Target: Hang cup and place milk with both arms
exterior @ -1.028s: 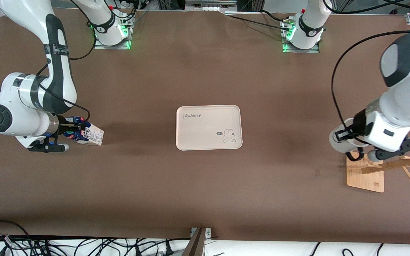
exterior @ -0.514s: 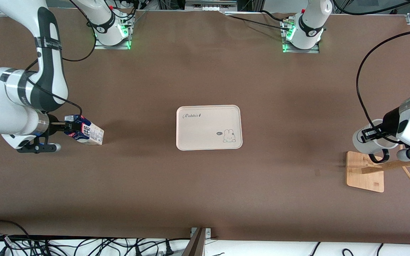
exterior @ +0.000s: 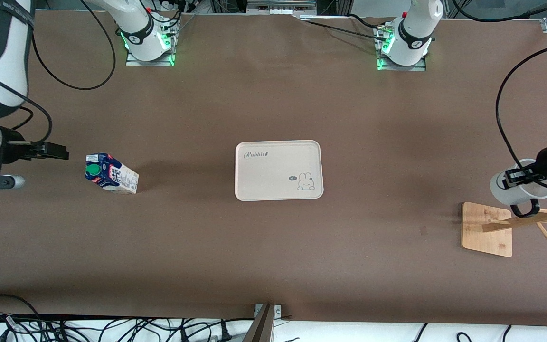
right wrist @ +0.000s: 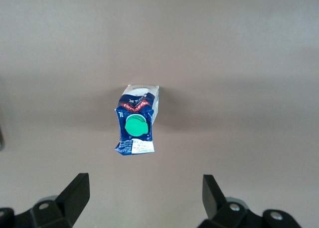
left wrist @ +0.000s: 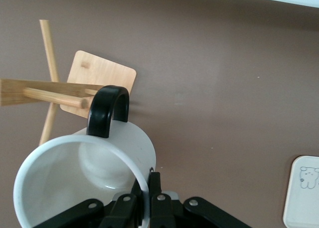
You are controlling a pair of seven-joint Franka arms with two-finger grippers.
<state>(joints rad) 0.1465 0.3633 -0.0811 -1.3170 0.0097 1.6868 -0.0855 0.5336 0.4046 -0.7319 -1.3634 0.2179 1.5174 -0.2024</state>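
- The tray (exterior: pixel 278 170) mid-bench reads "Rabbit" in one corner, with a little bunny drawing in another.
- The milk (exterior: pixel 111 174) stands on the bench (exterior: pixel 273 256) toward the right arm's end, green cap up; its print is too small to read.
- Right end effector (exterior: pixel 50 151) is spread wide, up in the air just beside the milk, not touching it.
- Left end effector (left wrist: pixel 146 200) is pinching the cup (exterior: pixel 515 187) by the rim, over the wooden rack (exterior: pixel 501 228) at the bench edge, black handle right by a peg.
- Loads of bare bench around the tray.
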